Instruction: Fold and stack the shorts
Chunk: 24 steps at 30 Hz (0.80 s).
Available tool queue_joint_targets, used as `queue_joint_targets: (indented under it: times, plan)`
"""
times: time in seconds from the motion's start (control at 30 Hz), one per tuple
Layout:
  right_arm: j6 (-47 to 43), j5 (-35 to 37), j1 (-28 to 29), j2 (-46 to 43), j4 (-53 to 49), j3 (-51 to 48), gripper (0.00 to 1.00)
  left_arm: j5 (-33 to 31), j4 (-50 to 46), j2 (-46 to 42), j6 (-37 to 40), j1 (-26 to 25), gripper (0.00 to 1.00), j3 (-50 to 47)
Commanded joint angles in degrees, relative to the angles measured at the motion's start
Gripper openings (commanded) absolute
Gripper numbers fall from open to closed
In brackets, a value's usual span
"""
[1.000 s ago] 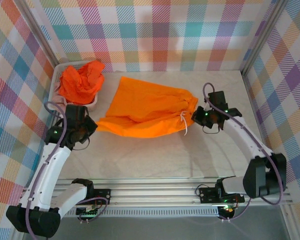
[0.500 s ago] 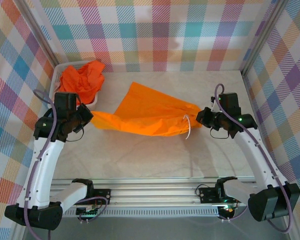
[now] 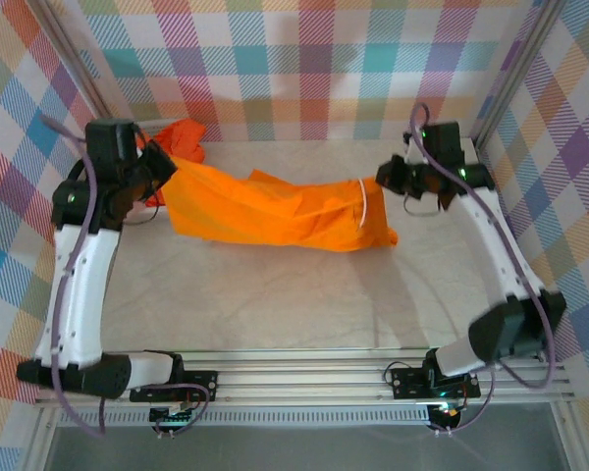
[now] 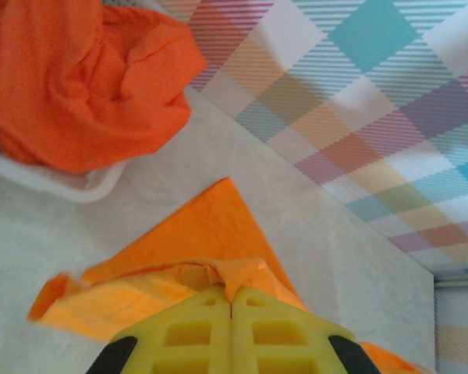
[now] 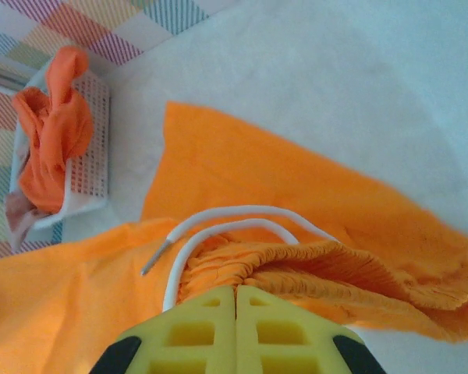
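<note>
Raised and moved back, the left claw (image 3: 166,168) and right claw (image 3: 384,180) each pinch the stretched orange shorts (image 3: 275,208).

Thin, matt orange cloth of the shorts (image 3: 275,208) is creasing softly and gathering into ribs at the waistband, with a smooth white cord (image 5: 218,222) looping out. The basket (image 5: 90,187) is showing white perforated plastic. Beside the basket, the table (image 3: 275,294) is looking pale, matt and faintly mottled. The left gripper (image 4: 232,292) is showing moulded yellow plastic.
</note>
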Motion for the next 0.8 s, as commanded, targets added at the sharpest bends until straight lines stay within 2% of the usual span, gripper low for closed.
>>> queue_joint_targets:
  times: [0.0,0.13,0.2,0.27,0.37,0.53,0.67,0.77]
  plan:
    - [-4.5,-2.5,-0.9,10.3,-0.2,17.7,0.00,-1.3,3.8,7.8,2.7,0.6,0.00,9.1]
    - [-5.4,-7.9,-1.3,23.6,-6.9,46.1,0.00,-3.5,-1.9,18.2,4.9,0.5,0.00,29.9]
    - [-5.3,-9.8,-2.2,25.8,-7.6,53.4,0.00,-3.3,-3.2,20.1,5.1,0.6,0.00,37.7]
    - [-5.1,-11.0,-3.6,24.6,-6.0,52.7,0.00,-3.3,-2.1,18.7,5.0,0.6,0.00,39.6]
    - [-5.9,-12.2,-5.1,17.9,-1.3,40.2,0.00,-2.4,0.7,13.1,4.6,0.6,0.00,33.4]
    - [-7.9,-11.6,-6.8,1.8,14.5,6.0,0.00,2.4,13.4,-2.8,1.5,-0.2,0.00,4.5]
    - [-9.4,-9.6,-7.3,-7.6,18.4,-13.3,0.00,3.0,16.5,-14.4,-0.3,-3.2,0.00,-15.8]
    - [-8.7,-8.9,-7.4,-12.6,17.8,-24.5,0.00,2.1,16.4,-22.4,-3.8,-6.4,0.00,-28.7]
